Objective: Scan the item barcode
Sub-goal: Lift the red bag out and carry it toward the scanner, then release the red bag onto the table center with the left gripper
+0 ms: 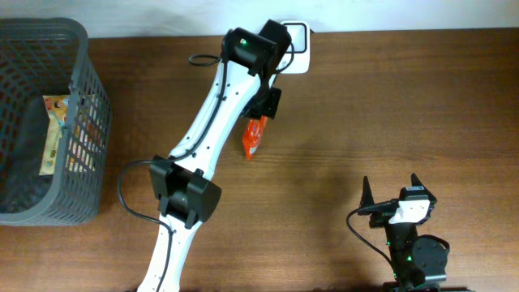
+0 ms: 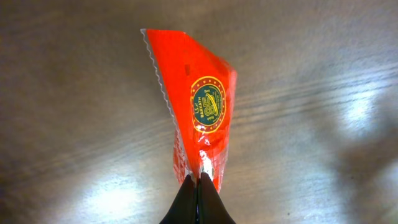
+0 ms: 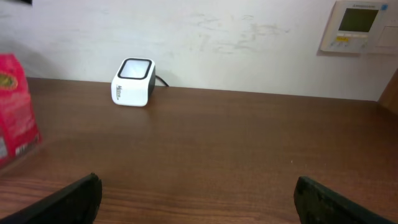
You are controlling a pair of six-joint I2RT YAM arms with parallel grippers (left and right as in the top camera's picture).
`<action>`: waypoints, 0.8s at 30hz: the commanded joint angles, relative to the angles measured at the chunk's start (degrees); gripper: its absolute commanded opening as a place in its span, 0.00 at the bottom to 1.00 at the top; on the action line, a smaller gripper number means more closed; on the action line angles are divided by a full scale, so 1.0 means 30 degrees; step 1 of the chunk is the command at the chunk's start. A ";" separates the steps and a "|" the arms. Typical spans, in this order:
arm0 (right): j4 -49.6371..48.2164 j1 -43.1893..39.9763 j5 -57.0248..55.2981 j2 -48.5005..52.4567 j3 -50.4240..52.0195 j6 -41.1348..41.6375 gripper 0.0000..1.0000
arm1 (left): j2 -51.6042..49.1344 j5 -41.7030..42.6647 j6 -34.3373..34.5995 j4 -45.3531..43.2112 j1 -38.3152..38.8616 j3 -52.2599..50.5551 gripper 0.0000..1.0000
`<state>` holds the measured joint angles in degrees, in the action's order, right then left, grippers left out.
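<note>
My left gripper (image 2: 198, 179) has its fingers pressed together, pinching the crimped edge of the red packet (image 2: 202, 106), which extends straight out beyond the fingertips over the wooden table (image 2: 74, 93). My right gripper (image 3: 199, 200) holds its fingers (image 3: 68, 200) spread wide. The white scanner (image 3: 133, 82) stands well ahead of them, nearer the left finger, and the packet shows farther left still.

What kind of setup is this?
Likely a mock checkout station on a wooden table: a white barcode scanner by the wall, a grey shopping basket, a red pouch held in the left gripper.
</note>
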<state>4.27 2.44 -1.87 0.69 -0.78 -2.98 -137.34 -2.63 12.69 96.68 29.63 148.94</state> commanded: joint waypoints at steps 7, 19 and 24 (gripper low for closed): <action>0.0080 -0.0087 -0.0095 -0.0109 0.0153 0.0146 0.98 | 0.0219 0.1406 0.0036 -0.0197 0.0036 -0.1559 0.38; 0.0080 -0.0087 -0.0095 -0.0109 0.0153 0.0146 0.98 | 0.1705 0.1392 0.0022 0.0015 -0.1268 0.3592 0.89; 0.0080 -0.0087 -0.0095 -0.0109 0.0153 0.0146 0.98 | 0.4481 0.0838 0.0029 0.0015 -0.3687 0.5850 0.90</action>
<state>4.27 2.44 -1.89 0.69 -0.78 -2.96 -132.57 1.50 13.06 96.55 23.79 162.01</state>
